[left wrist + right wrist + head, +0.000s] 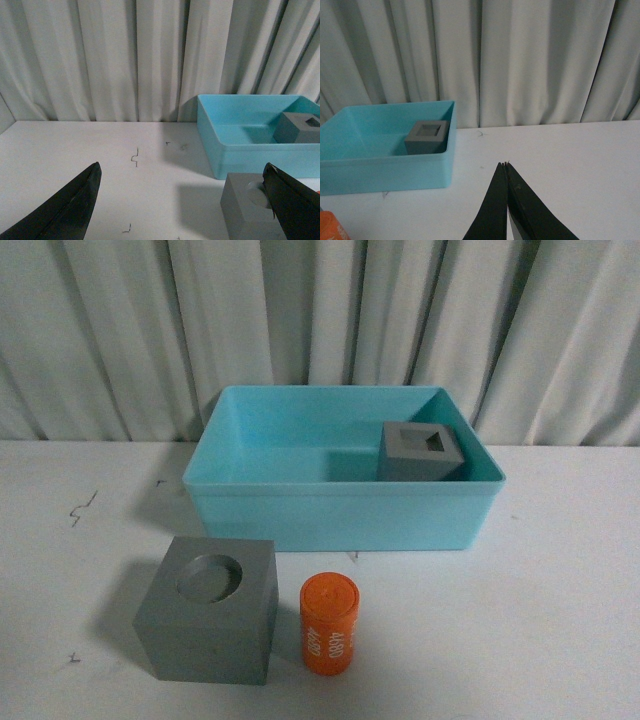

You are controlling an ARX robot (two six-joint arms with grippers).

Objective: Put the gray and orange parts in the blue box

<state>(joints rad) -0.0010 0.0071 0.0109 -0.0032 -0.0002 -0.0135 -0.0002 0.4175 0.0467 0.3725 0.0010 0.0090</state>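
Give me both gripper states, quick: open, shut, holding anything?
Left gripper: open wide, holding nothing.
Right gripper: shut, holding nothing.

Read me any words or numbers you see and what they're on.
"4660", roughly: white digits running sideways on the orange cylinder.
Second row of digits beside it: too blurred to read.
No text on the round-recess gray cube, the square-recess gray cube or the blue box.

Dim, cool, even light; soft shadow left of the blue box (340, 515); slightly grainy.
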